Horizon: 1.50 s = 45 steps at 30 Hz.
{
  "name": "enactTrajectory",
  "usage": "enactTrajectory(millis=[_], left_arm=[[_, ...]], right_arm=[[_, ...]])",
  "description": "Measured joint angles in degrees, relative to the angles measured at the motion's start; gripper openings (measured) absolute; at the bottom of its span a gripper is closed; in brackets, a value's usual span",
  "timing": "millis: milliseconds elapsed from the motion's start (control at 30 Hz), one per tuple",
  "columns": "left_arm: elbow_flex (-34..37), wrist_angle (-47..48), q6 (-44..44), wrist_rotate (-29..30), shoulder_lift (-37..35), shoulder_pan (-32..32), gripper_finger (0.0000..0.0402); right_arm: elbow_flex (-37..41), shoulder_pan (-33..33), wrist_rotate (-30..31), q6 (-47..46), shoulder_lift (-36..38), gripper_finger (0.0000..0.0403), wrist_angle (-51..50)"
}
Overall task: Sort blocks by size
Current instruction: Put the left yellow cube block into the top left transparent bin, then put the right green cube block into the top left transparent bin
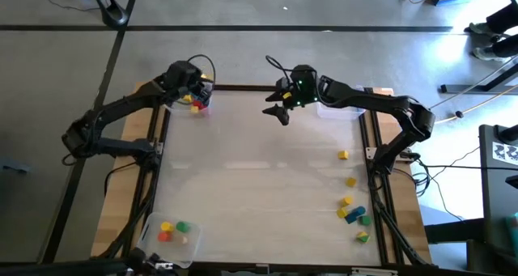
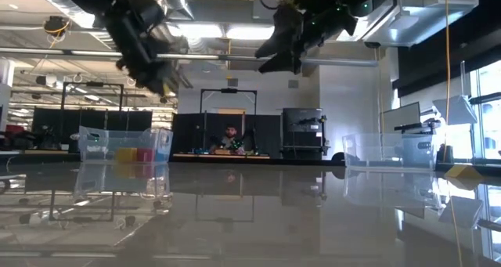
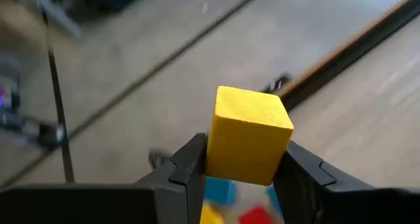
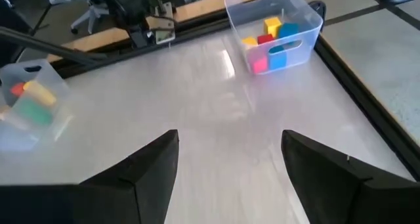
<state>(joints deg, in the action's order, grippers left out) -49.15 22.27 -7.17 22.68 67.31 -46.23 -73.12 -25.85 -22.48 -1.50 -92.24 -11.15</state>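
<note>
My left gripper (image 3: 246, 156) is shut on a yellow block (image 3: 251, 129) and hovers over the clear tray (image 1: 199, 106) at the table's far left. That tray holds blue, red and yellow blocks (image 4: 270, 37). My right gripper (image 4: 230, 138) stands open in the air near the middle of the far edge (image 1: 279, 111), with nothing between its fingers. Several loose blocks, yellow, blue and green (image 1: 354, 213), lie on the table by its right edge. My left gripper pinches the yellow block by two opposite side faces (image 3: 213, 152) between its two fingers. The fingers slant downward toward the far-left tray. The block is lifted clear, its top face showing above the fingertips, with the tray's blocks below it.
A second clear tray (image 1: 172, 232) at the near left holds orange, yellow and green blocks. A third clear tray (image 1: 341, 108) stands at the far right, partly under my right arm. The table's middle (image 1: 259, 171) is bare. A person sits in the room beyond (image 2: 228, 135).
</note>
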Motion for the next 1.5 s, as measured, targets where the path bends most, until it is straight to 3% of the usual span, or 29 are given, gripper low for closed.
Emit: enactTrajectory(millis=[367,600,800,1067,1500], left_arm=[[0.0,8.58,5.28,-3.3,8.36,-6.16,0.0147],[-0.04,8.86,5.28,-6.01,8.31,-6.81,0.0212],[-2.02,10.75,5.13,-7.19,3.9,-3.36,0.0225],[-1.84,5.7,4.4,-16.05,-3.56,8.81,0.0223],[-1.62,1.7,7.25,-16.27,-3.3,29.48,0.0223]], right_arm=[[0.0,0.0,0.47,-0.02,-0.64,0.0269,-2.67],[0.0,-0.03,1.08,-0.42,-0.64,0.0269,-1.81],[0.04,2.03,3.18,-2.94,1.68,0.0269,-8.67],[0.02,17.01,15.04,-6.5,8.52,0.0269,-25.7],[0.02,44.69,23.19,-37.82,9.06,0.0269,-36.81]])
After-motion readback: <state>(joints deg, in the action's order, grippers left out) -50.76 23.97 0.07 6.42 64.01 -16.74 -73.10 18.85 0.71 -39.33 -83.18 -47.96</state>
